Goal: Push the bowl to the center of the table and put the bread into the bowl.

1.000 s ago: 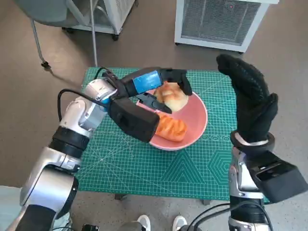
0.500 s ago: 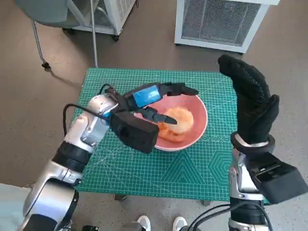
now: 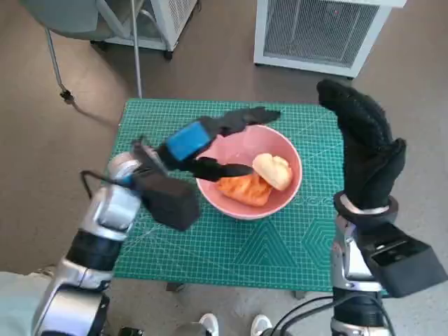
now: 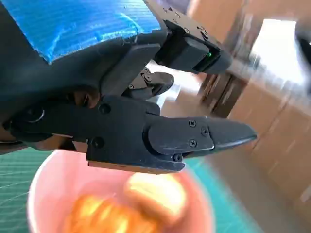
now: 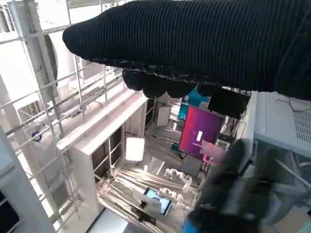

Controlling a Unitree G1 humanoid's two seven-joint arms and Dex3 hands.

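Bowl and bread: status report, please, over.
Left hand open over the bowl's rim, holding nothing. Right hand raised, off the table. Bread lies in the bowl. Nothing in the way.

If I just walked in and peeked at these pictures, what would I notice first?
Probably the pink bowl in the middle of the green table, with pale bread and an orange piece inside it. Next, the left hand with bright blue tape, hovering over the bowl's left side with its fingers spread and empty. On the right, the right hand in its black glove is raised above the table's right edge.
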